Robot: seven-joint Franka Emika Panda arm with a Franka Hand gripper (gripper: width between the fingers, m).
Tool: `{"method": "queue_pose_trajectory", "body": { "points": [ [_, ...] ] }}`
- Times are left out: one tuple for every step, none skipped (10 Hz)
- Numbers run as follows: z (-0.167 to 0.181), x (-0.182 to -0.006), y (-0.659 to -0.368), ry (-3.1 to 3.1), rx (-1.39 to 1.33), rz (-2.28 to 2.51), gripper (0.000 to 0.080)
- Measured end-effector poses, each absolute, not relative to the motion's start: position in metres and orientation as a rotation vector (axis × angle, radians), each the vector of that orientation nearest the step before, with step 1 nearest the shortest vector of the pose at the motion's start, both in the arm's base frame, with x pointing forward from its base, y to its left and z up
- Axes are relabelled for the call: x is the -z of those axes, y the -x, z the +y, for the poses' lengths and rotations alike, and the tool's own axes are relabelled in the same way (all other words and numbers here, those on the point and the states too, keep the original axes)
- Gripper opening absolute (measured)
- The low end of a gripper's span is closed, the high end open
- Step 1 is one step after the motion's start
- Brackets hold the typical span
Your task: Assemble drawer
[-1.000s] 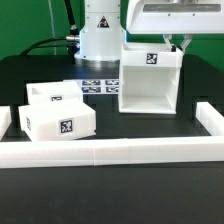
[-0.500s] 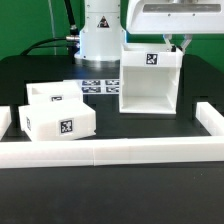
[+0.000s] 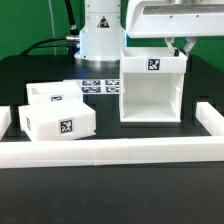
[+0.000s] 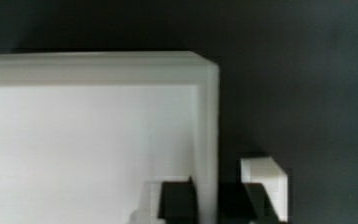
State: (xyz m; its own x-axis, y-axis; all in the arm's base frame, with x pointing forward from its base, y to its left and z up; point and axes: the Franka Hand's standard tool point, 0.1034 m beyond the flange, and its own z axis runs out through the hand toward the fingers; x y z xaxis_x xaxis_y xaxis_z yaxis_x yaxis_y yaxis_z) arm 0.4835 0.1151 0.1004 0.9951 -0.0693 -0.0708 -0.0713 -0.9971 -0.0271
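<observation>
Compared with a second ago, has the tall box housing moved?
Yes. The box housing has shifted nearer the front border rail and slightly toward the exterior view's right; the marker board beside it is unchanged.

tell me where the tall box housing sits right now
In the exterior view the box housing stands right of centre on the black table, just right of the marker board, with the two trays further left.

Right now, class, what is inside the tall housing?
The housing shows only bare white walls inside; both trays sit outside it. Its tagged front strip hides the uppermost interior.
</observation>
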Motion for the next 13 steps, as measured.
{"method": "queue_pose_trajectory", "body": {
  "points": [
    [0.116, -0.100, -0.498, 3.101, -0.075, 0.118, 0.0038],
    [0.117, -0.101, -0.513, 3.094, -0.052, 0.126, 0.0038],
    [0.118, -0.101, -0.526, 3.089, -0.033, 0.133, 0.0038],
    [0.118, -0.101, -0.539, 3.084, -0.014, 0.141, 0.0038],
    [0.117, -0.101, -0.553, 3.079, 0.007, 0.145, 0.0038],
    [0.114, -0.101, -0.563, 3.078, 0.023, 0.148, 0.0038],
    [0.111, -0.101, -0.569, 3.076, 0.032, 0.157, 0.0038],
    [0.110, -0.102, -0.571, 3.076, 0.035, 0.162, 0.0038],
    [0.111, -0.101, -0.570, 3.076, 0.034, 0.158, 0.0038],
    [0.111, -0.102, -0.570, 3.076, 0.034, 0.158, 0.0038],
    [0.113, -0.102, -0.570, 3.058, 0.028, 0.292, 0.0038],
    [0.114, -0.102, -0.570, 3.046, 0.024, 0.372, 0.0038],
    [0.115, -0.102, -0.570, 3.041, 0.022, 0.402, 0.0038]
  ]
}}
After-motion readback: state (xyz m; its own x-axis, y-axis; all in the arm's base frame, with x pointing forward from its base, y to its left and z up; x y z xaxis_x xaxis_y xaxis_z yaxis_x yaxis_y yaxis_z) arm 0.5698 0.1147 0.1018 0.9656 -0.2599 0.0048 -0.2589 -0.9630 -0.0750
